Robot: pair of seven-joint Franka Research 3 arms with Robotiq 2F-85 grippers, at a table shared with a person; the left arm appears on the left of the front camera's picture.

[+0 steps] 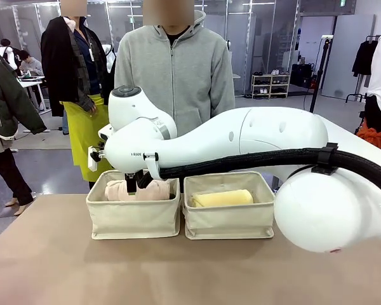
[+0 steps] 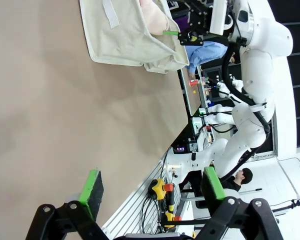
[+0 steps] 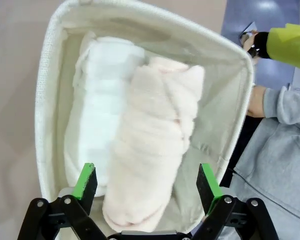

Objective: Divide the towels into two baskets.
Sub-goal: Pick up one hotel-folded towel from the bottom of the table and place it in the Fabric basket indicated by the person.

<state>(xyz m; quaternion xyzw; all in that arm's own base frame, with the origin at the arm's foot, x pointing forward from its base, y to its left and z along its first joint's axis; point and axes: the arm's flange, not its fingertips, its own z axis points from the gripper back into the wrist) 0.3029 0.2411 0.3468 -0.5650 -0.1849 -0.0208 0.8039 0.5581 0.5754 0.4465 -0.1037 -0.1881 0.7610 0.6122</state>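
- From my seat, the front cam has two baskets side by side at mid-frame on the tan table (image 1: 178, 273), nearly touching.
- Left basket (image 1: 133, 216) holds the pink towel (image 1: 153, 190); my right arm reaches across the middle and hangs over it, so part of that basket is hidden.
- Right basket (image 1: 228, 219) holds the yellow towel (image 1: 222, 198), lying flat along its length.
- Right wrist cam looks straight down into the left basket (image 3: 45, 100): white towel (image 3: 97, 100) and pink towel (image 3: 155, 145) lie side by side, touching, with the pink one riding a bit on top of the white.
- Right gripper (image 3: 146, 182) sits at the bottom of that frame, jaws spread wide on either side of the pink roll's near end, green pads clear of the cloth. Not holding anything.
- Left gripper (image 2: 152, 187) is at the bottom of its own cam, jaws wide apart, empty, over bare table well away from the baskets.
- That cam also catches a basket (image 2: 125, 40) in the upper part of the frame with a bit of pink towel (image 2: 155, 15) poking above the rim, and the right gripper (image 2: 182, 34) just beside it.
- A person in a grey hoodie (image 1: 174, 76) stands behind the baskets at top centre.
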